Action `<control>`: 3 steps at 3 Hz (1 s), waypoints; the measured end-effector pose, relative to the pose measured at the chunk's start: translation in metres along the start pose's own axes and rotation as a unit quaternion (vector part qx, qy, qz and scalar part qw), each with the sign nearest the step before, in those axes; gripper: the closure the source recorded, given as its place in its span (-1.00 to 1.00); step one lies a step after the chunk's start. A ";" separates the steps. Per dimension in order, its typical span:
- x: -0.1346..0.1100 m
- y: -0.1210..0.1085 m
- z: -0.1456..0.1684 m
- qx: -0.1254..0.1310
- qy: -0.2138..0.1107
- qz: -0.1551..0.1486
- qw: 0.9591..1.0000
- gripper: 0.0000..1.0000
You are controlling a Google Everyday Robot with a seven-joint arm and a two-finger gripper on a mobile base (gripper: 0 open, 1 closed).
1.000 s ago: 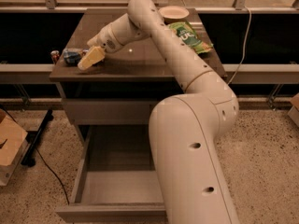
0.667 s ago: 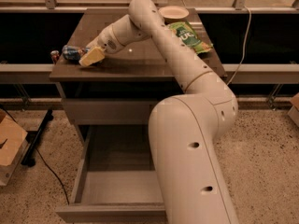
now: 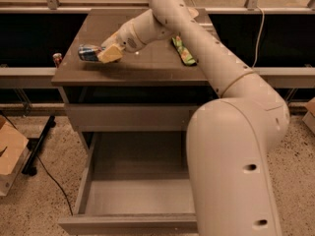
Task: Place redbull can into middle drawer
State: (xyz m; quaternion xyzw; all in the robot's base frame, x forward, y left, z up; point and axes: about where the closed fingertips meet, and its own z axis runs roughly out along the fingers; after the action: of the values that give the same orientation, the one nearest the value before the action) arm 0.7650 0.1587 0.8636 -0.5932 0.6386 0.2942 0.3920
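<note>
The redbull can (image 3: 88, 53), blue and silver, lies on its side just above the left part of the cabinet top (image 3: 147, 68). My gripper (image 3: 106, 54) reaches in from the right, and its yellowish fingers (image 3: 112, 53) are closed on the can's right end. The middle drawer (image 3: 83, 186) is pulled wide open below the cabinet front, and the part of its inside that shows is bare. My arm covers the drawer's right side.
A small red-topped object (image 3: 57, 59) stands at the cabinet's left edge. A green snack bag (image 3: 183, 50) lies on the top partly hidden behind the arm. A closed drawer front (image 3: 128, 117) sits above the open one. A cardboard box (image 3: 10, 154) and a black cable (image 3: 49, 173) are on the floor at left.
The gripper has closed on the can and moved it to the right, away from the red-topped object, and slightly up.
</note>
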 end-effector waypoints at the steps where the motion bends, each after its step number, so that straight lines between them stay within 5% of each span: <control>1: -0.006 0.016 -0.060 0.048 -0.006 -0.005 0.999 1.00; 2: -0.010 0.073 -0.142 0.098 -0.009 -0.027 0.995 1.00; 3: 0.054 0.156 -0.147 0.047 0.038 -0.013 0.998 1.00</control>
State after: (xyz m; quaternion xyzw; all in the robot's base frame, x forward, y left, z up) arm 0.5889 0.0255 0.8802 -0.5929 0.6585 0.2364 0.3987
